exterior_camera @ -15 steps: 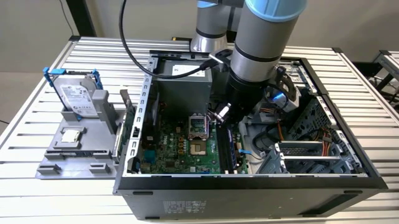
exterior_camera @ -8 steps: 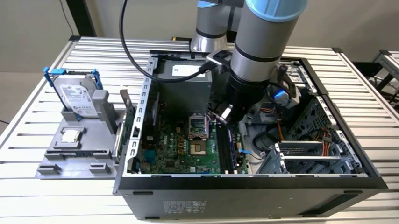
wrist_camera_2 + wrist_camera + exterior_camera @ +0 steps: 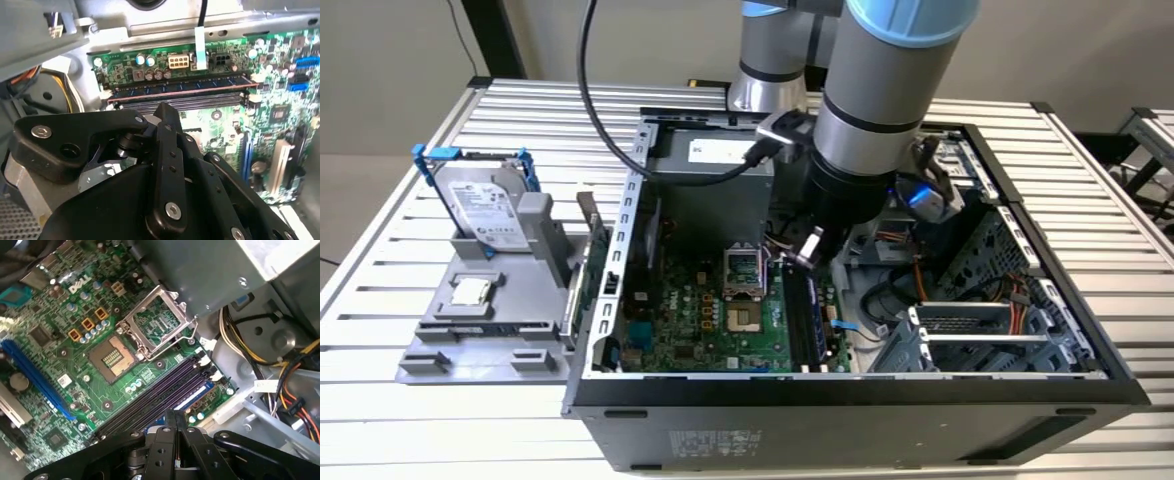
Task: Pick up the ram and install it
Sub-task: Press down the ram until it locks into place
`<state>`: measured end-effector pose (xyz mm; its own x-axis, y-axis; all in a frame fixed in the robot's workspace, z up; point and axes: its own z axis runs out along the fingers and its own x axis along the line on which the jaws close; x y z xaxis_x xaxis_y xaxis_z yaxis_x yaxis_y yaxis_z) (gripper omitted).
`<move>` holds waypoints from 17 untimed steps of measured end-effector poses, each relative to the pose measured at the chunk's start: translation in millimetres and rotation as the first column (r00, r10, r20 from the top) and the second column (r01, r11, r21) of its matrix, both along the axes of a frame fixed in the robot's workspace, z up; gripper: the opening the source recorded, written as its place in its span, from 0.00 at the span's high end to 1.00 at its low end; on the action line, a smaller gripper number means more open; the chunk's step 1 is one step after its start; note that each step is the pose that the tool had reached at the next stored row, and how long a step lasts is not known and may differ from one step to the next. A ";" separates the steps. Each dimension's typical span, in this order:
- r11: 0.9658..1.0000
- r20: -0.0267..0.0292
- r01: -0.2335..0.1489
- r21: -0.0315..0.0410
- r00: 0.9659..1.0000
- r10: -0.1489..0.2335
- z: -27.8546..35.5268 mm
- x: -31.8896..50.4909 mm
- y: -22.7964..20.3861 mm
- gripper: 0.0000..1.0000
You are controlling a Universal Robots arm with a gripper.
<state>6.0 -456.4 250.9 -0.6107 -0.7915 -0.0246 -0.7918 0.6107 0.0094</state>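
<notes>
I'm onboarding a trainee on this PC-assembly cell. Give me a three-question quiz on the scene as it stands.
1. True or false: the hard drive lies inside the computer case.
2. The processor socket is: A) empty, B) holding a chip, C) covered by a cooler.
3. Fill in: the ram stands in a slot on the ____.
Key: 1 false; 2 A; 3 motherboard.

Green motherboard (image 3: 75, 340), black claw (image 3: 175, 432), bluish ram (image 3: 175, 85), blue-bracketed drive (image 3: 480, 205)

Silver-grey tube arm (image 3: 887, 90) with blue caps, black cable (image 3: 607, 130), black screw-studded pincer (image 3: 167, 150)
</notes>
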 end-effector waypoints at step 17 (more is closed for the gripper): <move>0.961 0.002 -0.277 0.000 0.961 0.277 0.0 1.6 0.0 1.00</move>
<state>7.7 -456.4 250.9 -0.3675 -0.9297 -0.0260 -0.9300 0.3674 0.0075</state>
